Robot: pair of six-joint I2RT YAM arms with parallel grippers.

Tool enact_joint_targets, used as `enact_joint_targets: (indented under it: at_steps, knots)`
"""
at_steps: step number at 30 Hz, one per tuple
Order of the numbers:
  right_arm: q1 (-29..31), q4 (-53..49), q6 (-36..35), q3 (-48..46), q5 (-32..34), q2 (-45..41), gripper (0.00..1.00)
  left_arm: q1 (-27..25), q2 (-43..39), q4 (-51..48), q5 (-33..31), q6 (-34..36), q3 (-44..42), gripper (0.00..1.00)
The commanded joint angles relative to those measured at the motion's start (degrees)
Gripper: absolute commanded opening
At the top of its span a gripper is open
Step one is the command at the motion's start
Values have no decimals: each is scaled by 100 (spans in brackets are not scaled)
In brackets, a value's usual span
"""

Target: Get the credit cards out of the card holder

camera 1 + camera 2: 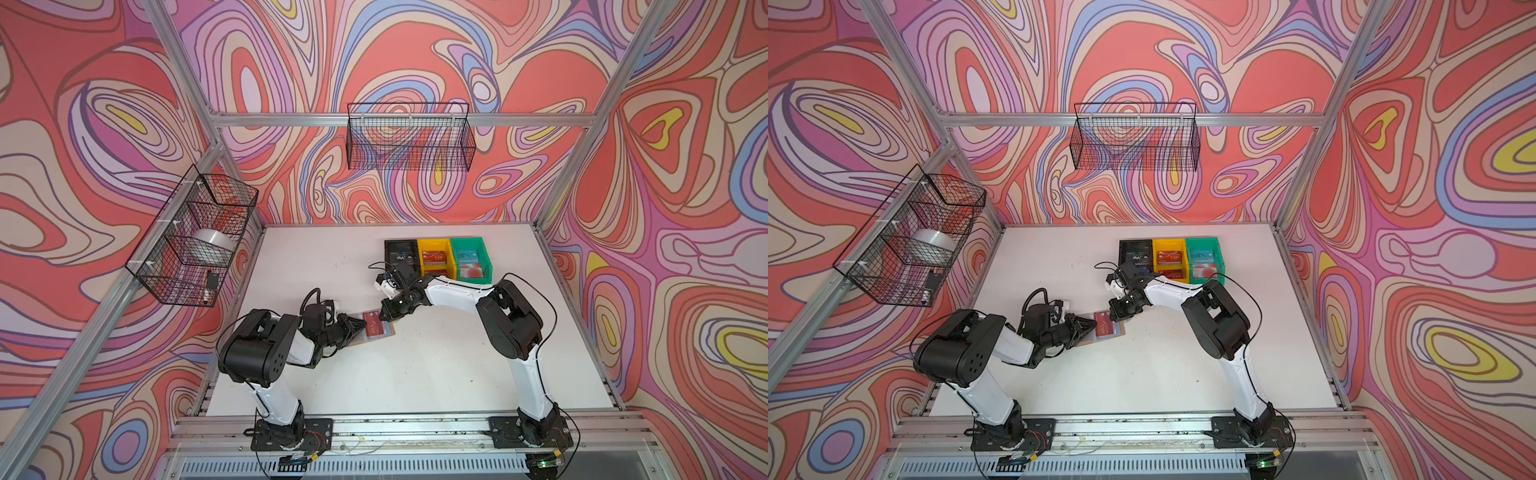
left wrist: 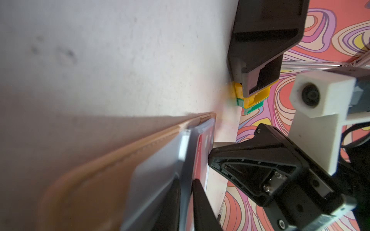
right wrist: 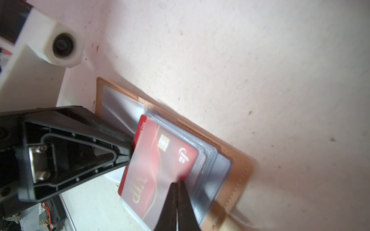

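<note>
Lying open on the white tabletop (image 1: 415,374), left of its middle and between the two claws, the card holder (image 3: 238,168) shows a tan stitched cover with clear sleeves (image 3: 210,160) of bluish plastic fanned over it. A red card (image 3: 160,158) with a gold chip and "VIP" lettering rests on the fan, partly under translucent film, one long edge bare.

The right claw (image 3: 177,183) is pinched shut on the clear sleeve by the card's long edge; whether the card is caught too I cannot tell. The left claw (image 2: 186,181) is narrow, its fingers slightly apart at the sleeves of the card holder.

In both top views the left arm is folded tight at the elbow, its forearm stretched low toward the holder. The right arm rises from the front rail, bends, and sends its white forearm leftward, with the wrist dipped onto the card.

Along the far side a black bin (image 1: 401,253), a yellow bin (image 1: 434,255) and a green bin (image 1: 469,257) stand in a row, with cards inside.
</note>
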Motion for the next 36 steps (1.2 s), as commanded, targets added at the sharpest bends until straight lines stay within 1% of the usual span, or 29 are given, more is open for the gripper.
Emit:
enact_joint_targets:
  at_steps: [1,4,11,14,20,30,36]
  knots:
    - [29,-142,-26,-127,11,244,6,-44,164,-5,-45,-4,36,17]
    - [33,-133,-22,-131,-3,254,6,-40,205,30,-11,-22,53,14]
    - [33,-138,-23,-179,-4,245,6,-46,174,-34,-10,-4,56,3]
    - [33,-142,-26,-198,5,243,6,-46,166,-77,-6,33,40,1]
    - [33,-178,-35,-210,33,219,6,45,153,-75,52,74,-6,0]
    - [33,-183,0,-184,16,240,6,567,-127,-160,314,220,-368,0]
    - [37,-200,9,-171,-63,243,7,681,-508,-594,329,383,-403,0]
